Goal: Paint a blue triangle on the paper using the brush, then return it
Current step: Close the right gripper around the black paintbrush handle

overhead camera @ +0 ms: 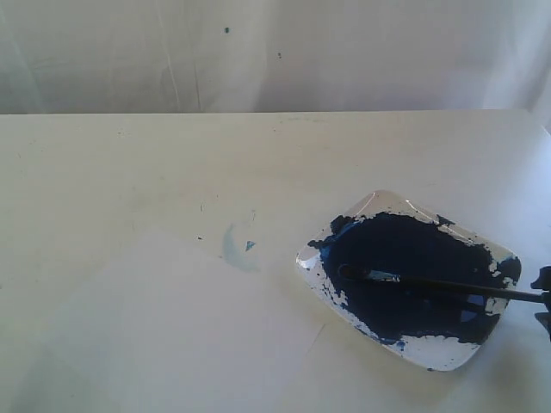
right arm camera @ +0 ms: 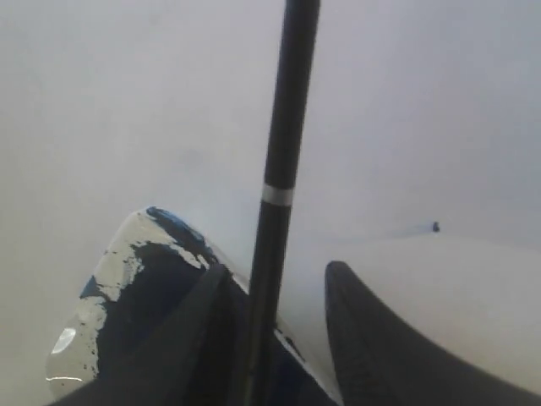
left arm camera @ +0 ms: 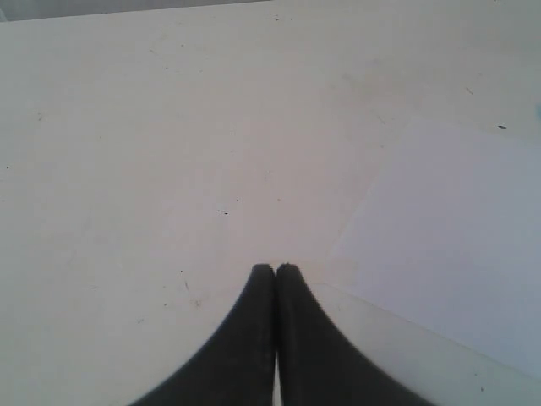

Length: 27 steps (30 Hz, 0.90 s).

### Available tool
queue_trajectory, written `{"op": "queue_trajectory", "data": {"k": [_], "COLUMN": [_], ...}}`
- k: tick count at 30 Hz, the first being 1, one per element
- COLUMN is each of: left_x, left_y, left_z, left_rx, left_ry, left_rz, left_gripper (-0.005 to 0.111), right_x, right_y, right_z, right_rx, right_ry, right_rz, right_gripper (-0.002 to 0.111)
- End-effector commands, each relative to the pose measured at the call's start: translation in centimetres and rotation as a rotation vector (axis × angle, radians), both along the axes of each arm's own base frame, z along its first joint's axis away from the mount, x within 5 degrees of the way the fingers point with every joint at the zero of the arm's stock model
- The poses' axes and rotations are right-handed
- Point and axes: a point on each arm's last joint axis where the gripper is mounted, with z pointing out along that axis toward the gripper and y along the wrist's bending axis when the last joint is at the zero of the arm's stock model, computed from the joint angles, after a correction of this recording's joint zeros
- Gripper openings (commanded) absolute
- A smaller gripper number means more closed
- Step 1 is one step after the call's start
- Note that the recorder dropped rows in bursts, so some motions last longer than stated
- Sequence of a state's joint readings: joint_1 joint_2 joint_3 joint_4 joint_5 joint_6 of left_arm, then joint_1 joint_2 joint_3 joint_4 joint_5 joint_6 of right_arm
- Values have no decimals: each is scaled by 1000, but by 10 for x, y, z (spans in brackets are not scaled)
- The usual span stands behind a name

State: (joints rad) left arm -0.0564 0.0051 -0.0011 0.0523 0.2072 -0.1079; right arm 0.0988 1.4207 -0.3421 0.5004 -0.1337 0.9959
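The brush (overhead camera: 448, 285) is lying across the paint dish (overhead camera: 430, 357), its tip sitting in the dark navy pool (overhead camera: 405, 249) and its handle running out over the rim. The right gripper (right arm camera: 279, 269) is standing with its jaws apart on either side of the handle. The left gripper (left arm camera: 275, 269) is hovering over the table (left arm camera: 127, 169), jaws pressed together on nothing, just beside the paper (left arm camera: 456, 228). A pale-blue smudge (overhead camera: 231, 245) is showing left of the dish

Right gripper (overhead camera: 544, 298) barely pokes in at the right edge, mostly cut off. The brush (overhead camera: 448, 286) tip, possibly bristles, blurs into dark paint (overhead camera: 413, 249). The paper (overhead camera: 172, 335) edges are faint, lower left.
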Motion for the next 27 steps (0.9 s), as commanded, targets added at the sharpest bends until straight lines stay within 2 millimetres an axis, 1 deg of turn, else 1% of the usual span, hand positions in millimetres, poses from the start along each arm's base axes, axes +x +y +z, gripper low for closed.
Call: {"op": "queue_trajectory", "data": {"k": [1, 5, 8, 13, 21, 27], "left_x": [0, 0, 0, 0, 0, 0], "left_y": [0, 0, 0, 0, 0, 0], "left_z": [0, 0, 0, 0, 0, 0], "left_rx": [5, 5, 5, 5, 5, 5], "left_ry": [-3, -3, -3, -3, -3, -3], "left_rz": [-6, -6, -6, -6, -6, -6], "left_gripper": [0, 0, 0, 0, 0, 0], "right_x": [5, 6, 8, 15, 12, 12], "right_y": [-5, -5, -5, -4, -2, -2], "right_z": [2, -4, -9, -5, -7, -7], "right_rx": [-16, -19, 2, 7, 19, 18], "right_ry": [-46, -17, -12, -26, 11, 7], "right_rz": [-29, -29, -68, -66, -54, -55], "right_gripper": [35, 35, 35, 35, 35, 35]}}
